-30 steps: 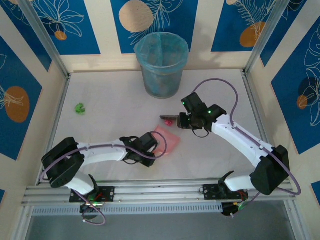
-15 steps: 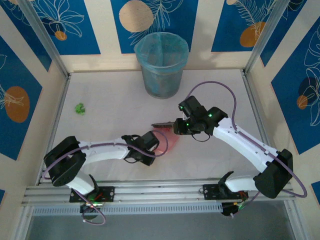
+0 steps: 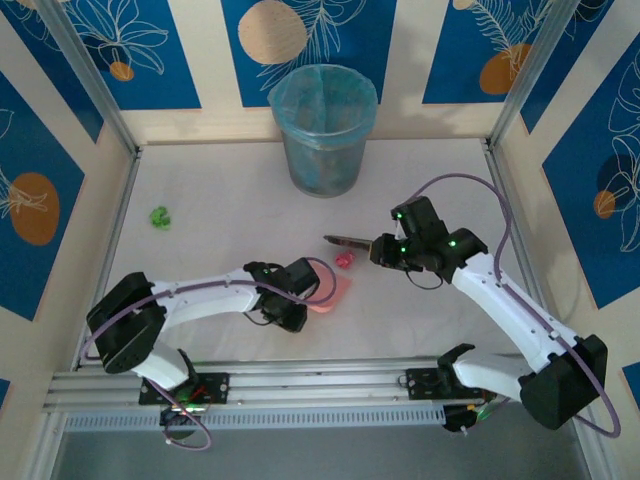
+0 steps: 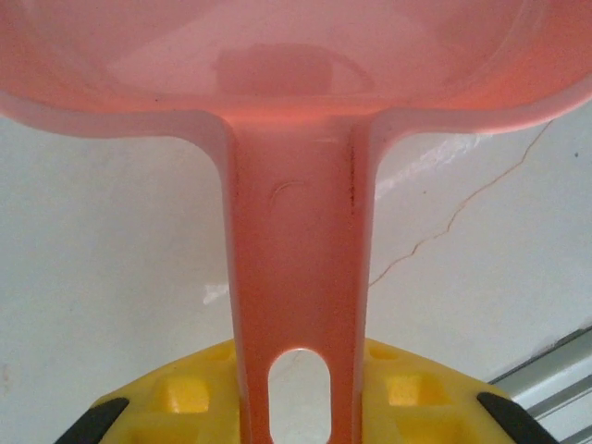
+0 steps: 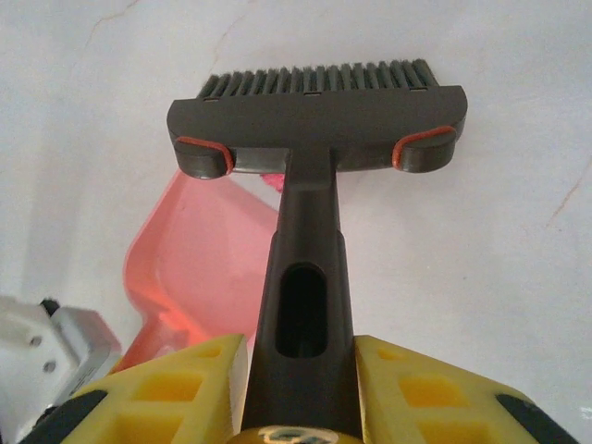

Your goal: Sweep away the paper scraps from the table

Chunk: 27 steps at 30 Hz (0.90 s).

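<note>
Overhead view: the left gripper (image 3: 298,290) was pinching the handle of the pink dustpan (image 3: 335,290), which lay low on the tabletop (image 3: 220,250). The right gripper (image 3: 385,248) was clamped on the brush (image 3: 345,241). The red scrap (image 3: 345,260) sat between the brush head and the pan, just beside the pan's edge. A green scrap (image 3: 160,215) lay well apart near the left side, and the bin (image 3: 322,130) stood at the far end.

Left wrist view: the yellow fingers (image 4: 199,398) were pressed on either side of the dustpan handle (image 4: 296,277), so a firm hold. What showed of the pan looked empty. The tabletop (image 4: 92,231) underneath had a thin crack.

Right wrist view: the right gripper (image 5: 301,388) was shut tight around the dark brush (image 5: 314,120) handle, bristles pointing away. The dustpan (image 5: 199,268) was below and to the left. A sliver of red (image 5: 275,180) peeked out under the brush head, probably that scrap.

My take: drop the bristles right onto the surface behind the scrap and pull a short, slow stroke into the pan. Keep the pan's lip flat against the tabletop so the paper can't slide under, and hold the pan steady. Crumpled paper is light, so a fast flick would likely send it flying
</note>
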{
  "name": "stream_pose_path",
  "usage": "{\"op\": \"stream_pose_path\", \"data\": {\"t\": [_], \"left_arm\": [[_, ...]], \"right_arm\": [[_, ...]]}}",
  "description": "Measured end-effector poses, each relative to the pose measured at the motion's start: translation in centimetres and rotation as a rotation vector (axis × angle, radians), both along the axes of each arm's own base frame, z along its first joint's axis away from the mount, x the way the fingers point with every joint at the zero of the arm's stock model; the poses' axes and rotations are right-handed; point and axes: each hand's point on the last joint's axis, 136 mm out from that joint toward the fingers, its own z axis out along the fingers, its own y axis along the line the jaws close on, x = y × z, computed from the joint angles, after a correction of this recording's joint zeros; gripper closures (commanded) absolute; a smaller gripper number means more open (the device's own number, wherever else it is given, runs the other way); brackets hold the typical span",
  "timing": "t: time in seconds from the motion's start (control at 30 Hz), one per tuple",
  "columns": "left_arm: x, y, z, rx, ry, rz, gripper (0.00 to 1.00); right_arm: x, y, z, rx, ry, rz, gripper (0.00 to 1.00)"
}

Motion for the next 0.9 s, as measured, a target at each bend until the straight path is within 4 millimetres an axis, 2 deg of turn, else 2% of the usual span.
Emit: {"op": "stream_pose_path", "data": {"t": [0.1,0.27,0.4,0.57,0.73,0.9], "left_arm": [[-0.1,0.1,0.1,0.007,0.008,-0.001,1.0],[0.2,-0.6,-0.1,0.016,0.019,-0.001,1.0],[0.4,-0.8,-0.4,0.024,0.023,-0.001,1.0],[0.7,-1.2,0.0,0.016,0.014,-0.001,1.0],[1.0,-1.3,0.1,0.016,-0.002,0.002,1.0],[1.2,-1.3,0.1,0.019,-0.012,0.004,1.0]], "right_arm": [[0.3,0.0,-0.1,0.013,0.0,-0.008,1.0],[-0.3,1.0,0.1,0.066,0.023,0.032,1.0],[-1.7,2.8,0.7,0.151,0.062,0.11,1.0],[-4.0,4.3,3.0,0.273,0.069,0.192,1.0],[-4.5,3.3,5.6,0.35,0.011,0.164,1.0],[-3.6,1.5,6.2,0.358,-0.026,0.077,1.0]]}}
